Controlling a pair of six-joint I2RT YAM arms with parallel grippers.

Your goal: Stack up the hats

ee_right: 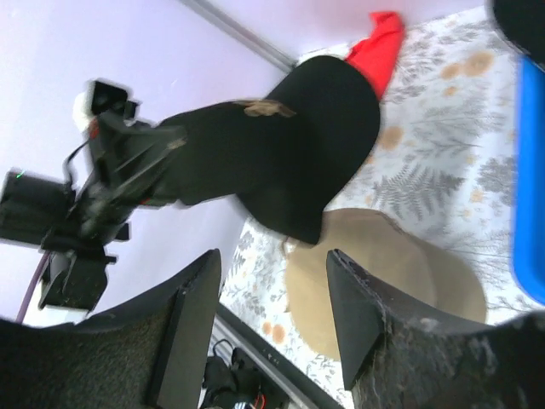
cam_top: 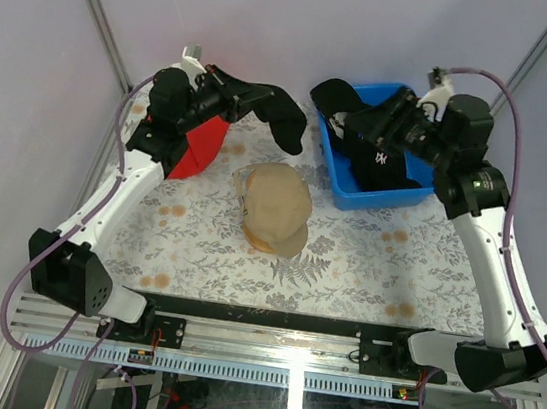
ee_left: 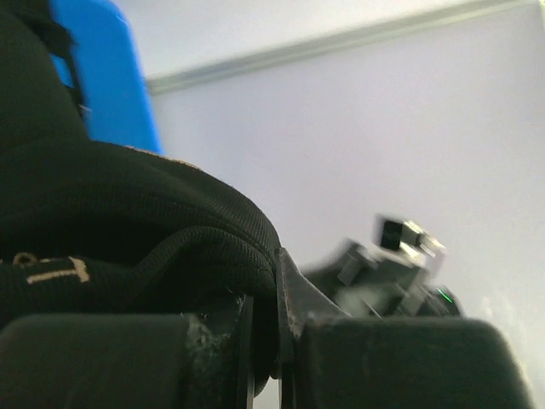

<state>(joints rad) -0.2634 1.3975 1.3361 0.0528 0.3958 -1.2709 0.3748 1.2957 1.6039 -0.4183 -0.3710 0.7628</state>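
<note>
The left end effector (cam_top: 235, 99) is clamped on a black cap (cam_top: 280, 120), held above the bench (cam_top: 366, 267) at upper left of the top view. The right end effector (ee_right: 272, 256) is wide open and empty, over the blue bin (cam_top: 385, 201) at upper right, which contains further black caps (cam_top: 380, 163). The tan cap (cam_top: 275, 205) lies at bench centre.

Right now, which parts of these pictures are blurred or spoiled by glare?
Top external: sharp except for the motion-blurred right gripper, and evenly lit, glare only on the metal rail at the near edge. Left wrist: the black cap fills the left side near the lens; the right arm behind is blurred. Right wrist: the left arm is smeared, the tan cap fairly sharp.
</note>
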